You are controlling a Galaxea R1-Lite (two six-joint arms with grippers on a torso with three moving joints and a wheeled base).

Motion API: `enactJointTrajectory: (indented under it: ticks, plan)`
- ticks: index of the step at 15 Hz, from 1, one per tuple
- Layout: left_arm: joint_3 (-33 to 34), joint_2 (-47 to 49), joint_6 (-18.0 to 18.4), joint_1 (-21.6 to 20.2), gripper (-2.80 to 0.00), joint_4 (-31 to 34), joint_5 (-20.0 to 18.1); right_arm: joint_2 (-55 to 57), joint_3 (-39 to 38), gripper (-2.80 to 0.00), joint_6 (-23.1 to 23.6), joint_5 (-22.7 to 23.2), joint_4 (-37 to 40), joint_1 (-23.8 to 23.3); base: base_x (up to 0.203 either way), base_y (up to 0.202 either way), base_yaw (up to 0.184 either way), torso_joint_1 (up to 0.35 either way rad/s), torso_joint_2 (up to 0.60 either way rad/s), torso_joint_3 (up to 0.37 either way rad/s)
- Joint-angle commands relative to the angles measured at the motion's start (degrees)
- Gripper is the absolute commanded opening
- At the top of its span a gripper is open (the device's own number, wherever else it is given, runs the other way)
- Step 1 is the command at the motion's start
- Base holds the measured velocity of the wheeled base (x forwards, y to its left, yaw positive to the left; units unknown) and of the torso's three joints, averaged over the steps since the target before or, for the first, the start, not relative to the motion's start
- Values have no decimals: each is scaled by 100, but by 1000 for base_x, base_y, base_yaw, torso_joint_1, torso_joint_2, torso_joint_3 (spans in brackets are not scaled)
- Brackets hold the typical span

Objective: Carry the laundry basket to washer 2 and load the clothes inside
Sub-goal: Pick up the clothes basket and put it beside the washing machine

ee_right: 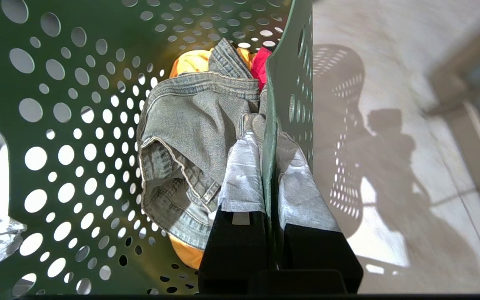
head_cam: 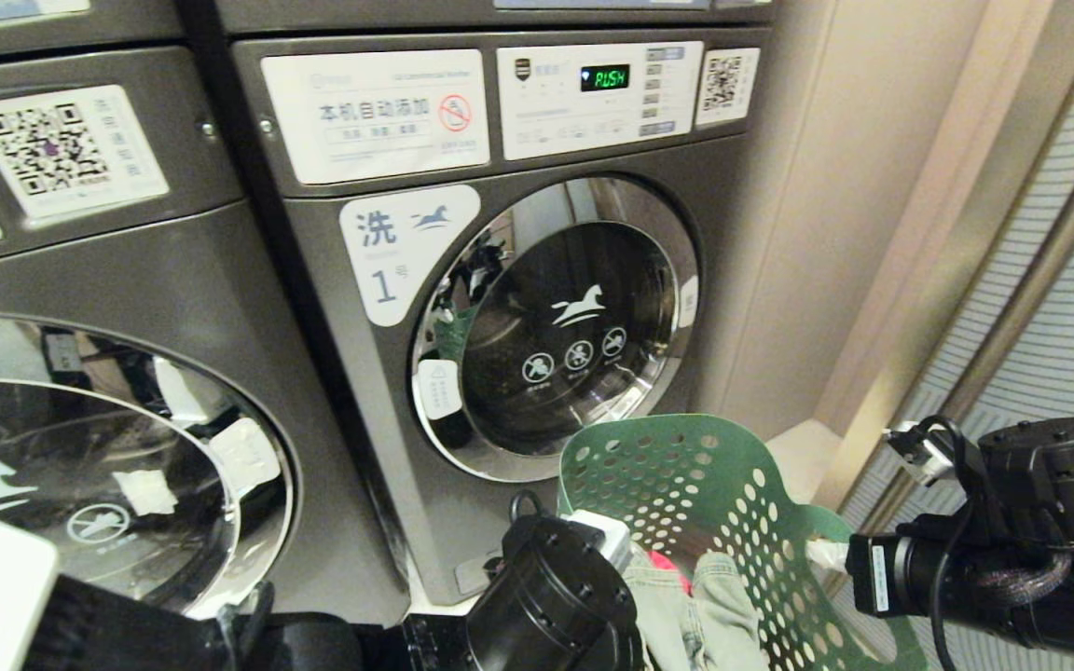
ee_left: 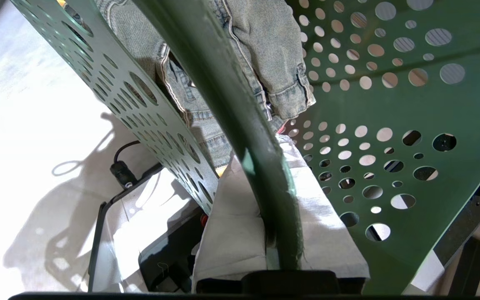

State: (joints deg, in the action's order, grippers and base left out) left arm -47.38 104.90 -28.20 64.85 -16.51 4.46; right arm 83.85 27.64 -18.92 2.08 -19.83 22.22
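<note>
**Basket held at both rims, facing the wrong washer**

At far left in the head view stands a grey washer [head_cam: 108, 391] whose number label is not readable; only its round glass door and a QR sticker show. Next to it, straight ahead, is the washer marked 1 [head_cam: 500, 308], door shut and its display lit. No washer with a 2 label is visible, so washer 2 may be the left machine or one out of sight; I cannot tell.

Low in the middle, the left gripper [ee_left: 273, 233] is clenched on the basket's rim, its padded fingers [ee_left: 231, 216] pressing the rim edge from both sides. The laundry basket [head_cam: 714, 503] hangs between the arms just in front of washer 1's door, off the floor as the wrist views suggest. Inside lie the clothes [ee_right: 194, 141]: faded denim on top, yellow-orange and red cloth beneath.

At right, the right gripper [ee_right: 270, 175] is clamped on the opposite wall, one finger inside, one outside.

Risks, as I judge them: loading into washer 1 by mistake, since it is the machine directly ahead; the thin rim slipping from either pinch if the arms spread or the base turns sharply; the basket tipping and spilling the denim; its flared rim knocking the chrome door while turning
</note>
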Motion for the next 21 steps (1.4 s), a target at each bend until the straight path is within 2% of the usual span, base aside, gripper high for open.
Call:
enactJointTrajectory:
  ticks: [1, 12, 21]
  plan:
    - [-1, -13, -19, 1, -280, -11, 11, -9, -22, -280, -15, 2, -12, 1, -2, -12, 183, 2, 7, 3]
    - [1, -3, -28, 1, -280, -2, 11, -9, -48, -280, -6, 2, -12, 1, 0, -10, 168, 4, 2, 4]
    - [45, 35, -28, 1, -280, -11, 169, 9, -74, -280, 161, 6, -12, -8, 0, 0, 7, 0, 0, 0]
